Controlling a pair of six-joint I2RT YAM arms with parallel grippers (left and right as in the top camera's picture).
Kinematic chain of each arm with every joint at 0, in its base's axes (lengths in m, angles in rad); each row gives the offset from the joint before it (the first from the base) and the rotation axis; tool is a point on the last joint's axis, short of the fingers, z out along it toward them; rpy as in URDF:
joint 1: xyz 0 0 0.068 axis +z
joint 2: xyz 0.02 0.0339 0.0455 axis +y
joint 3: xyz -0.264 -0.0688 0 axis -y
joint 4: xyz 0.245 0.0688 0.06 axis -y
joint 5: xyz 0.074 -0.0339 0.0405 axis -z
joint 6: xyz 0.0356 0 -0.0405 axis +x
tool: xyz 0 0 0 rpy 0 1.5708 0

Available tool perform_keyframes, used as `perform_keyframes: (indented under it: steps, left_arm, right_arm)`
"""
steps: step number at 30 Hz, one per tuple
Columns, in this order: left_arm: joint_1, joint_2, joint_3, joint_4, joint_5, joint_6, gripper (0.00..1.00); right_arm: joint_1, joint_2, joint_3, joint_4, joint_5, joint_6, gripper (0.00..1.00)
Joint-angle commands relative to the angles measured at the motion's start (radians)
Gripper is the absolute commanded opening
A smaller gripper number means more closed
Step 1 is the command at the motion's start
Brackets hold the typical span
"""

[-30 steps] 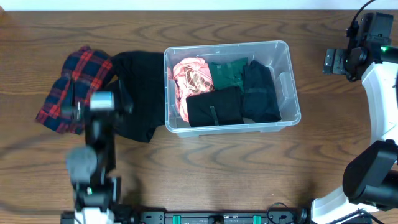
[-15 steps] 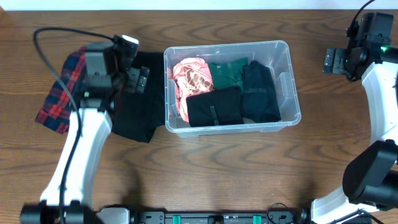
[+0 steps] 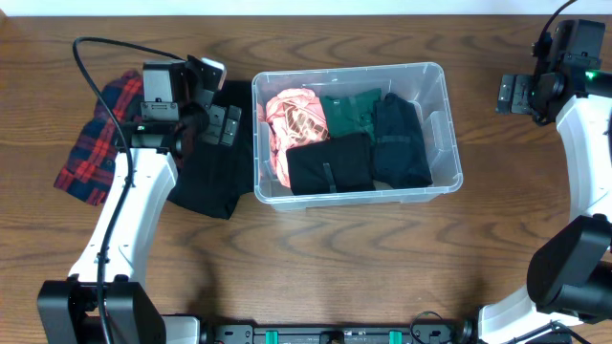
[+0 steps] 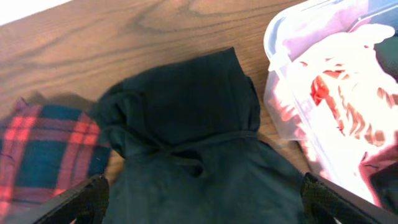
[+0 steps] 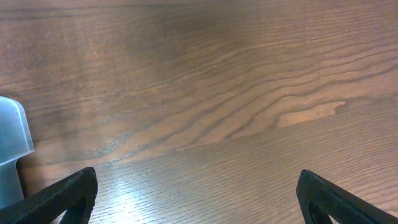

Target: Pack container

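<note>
Wood table (image 3: 335, 258); container (image 3: 356, 195) just right of left claw (image 3: 222, 125), released; right claw (image 3: 512, 94) released, well apart.

Container (image 3: 442, 124) mid-table (image 3: 335, 268). Inside container:
- crumpled garment (image 3: 292, 119) at left end
- folded shirt (image 3: 351, 110) far-side middle
- folded bundle (image 3: 330, 164) near-side middle
- folded trousers (image 3: 402, 143) at right end

Drawstring garment (image 3: 212, 182) on table against container's left wall. Second garment (image 3: 81, 167) further left of container, touching drawstring garment. Left gripper (image 3: 222, 125) above drawstring garment, just left of container. Right gripper (image 3: 512, 94) well right of container.
</note>
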Motion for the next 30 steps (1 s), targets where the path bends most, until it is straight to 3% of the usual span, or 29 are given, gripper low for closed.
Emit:
perform_keyframes:
  steps: [1, 4, 9, 11, 17, 22, 30]
  left_arm:
    - [-0.004, 0.021, 0.027, -0.013, 0.024, -0.111, 0.99]
    - [-0.004, 0.044, 0.027, -0.039, 0.024, -0.194, 0.94]
    - [-0.006, 0.081, 0.027, -0.075, 0.024, -0.232, 0.89]
    - [-0.014, 0.094, 0.027, -0.092, 0.026, -0.235, 0.82]
    - [-0.066, 0.114, 0.027, -0.113, 0.028, -0.237, 0.77]
    - [-0.111, 0.114, 0.027, -0.100, 0.027, -0.237, 0.66]
    - [-0.115, 0.114, 0.027, -0.050, -0.002, -0.214, 0.61]
  right_arm:
    - [0.000, -0.016, 0.016, -0.001, 0.000, 0.016, 0.99]
    - [0.000, -0.016, 0.016, -0.001, 0.000, 0.016, 0.99]
    - [0.000, -0.016, 0.016, -0.001, 0.000, 0.016, 0.99]
    - [0.000, -0.016, 0.016, -0.001, 0.000, 0.016, 0.99]
    - [0.000, -0.016, 0.016, -0.001, 0.000, 0.016, 0.99]
    - [0.000, -0.016, 0.016, -0.001, 0.000, 0.016, 0.99]
    - [0.000, -0.016, 0.016, -0.001, 0.000, 0.016, 0.99]
